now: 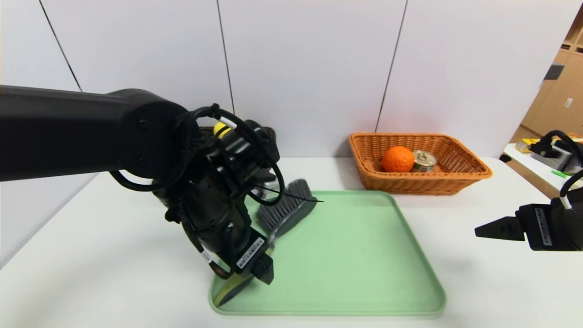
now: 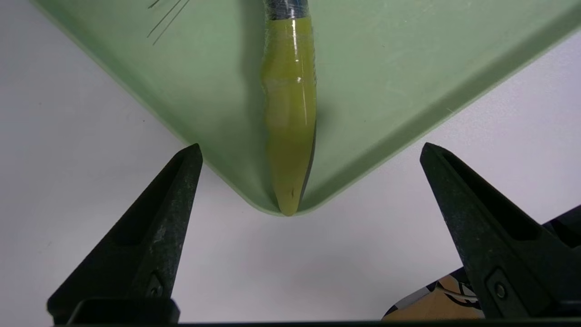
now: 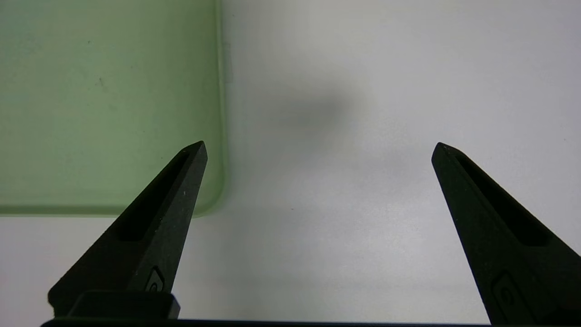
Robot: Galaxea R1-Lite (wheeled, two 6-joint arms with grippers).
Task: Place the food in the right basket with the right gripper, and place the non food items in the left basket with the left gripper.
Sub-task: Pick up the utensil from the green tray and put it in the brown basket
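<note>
The brush [image 1: 288, 208] lies along the left side of the green tray [image 1: 355, 255], bristles toward the wall, its green handle [image 2: 290, 122] ending in the near left corner. The left gripper [image 2: 311, 152] hangs over that corner, jaws spread wide and empty. A good pick would likely straddle the handle squarely and drop low before closing (the handle looks glossy, so perhaps slippery). The orange [image 1: 397, 159] and can [image 1: 424, 161] sit in the tan basket [image 1: 460, 180]. The right gripper [image 3: 320, 147] waits spread apart beside the tray's right edge.
</note>
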